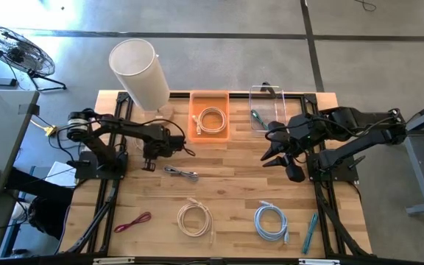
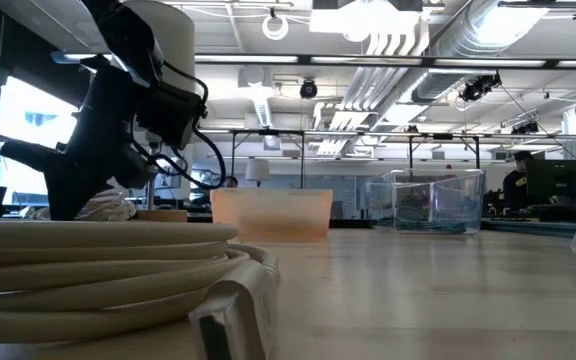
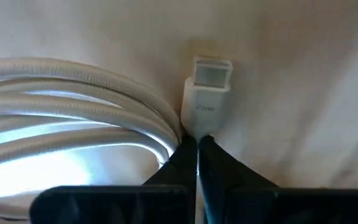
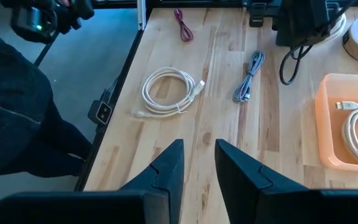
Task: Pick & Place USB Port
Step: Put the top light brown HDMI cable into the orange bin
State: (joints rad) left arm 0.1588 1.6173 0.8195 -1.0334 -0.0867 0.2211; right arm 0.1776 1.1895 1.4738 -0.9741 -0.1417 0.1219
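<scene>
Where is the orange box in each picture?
High view: orange box, top middle of the table.
Low view: middle, far across the table.
Left wrist view: not in it.
Right wrist view: right edge.
Shared landmark: the left arm beside it.
</scene>
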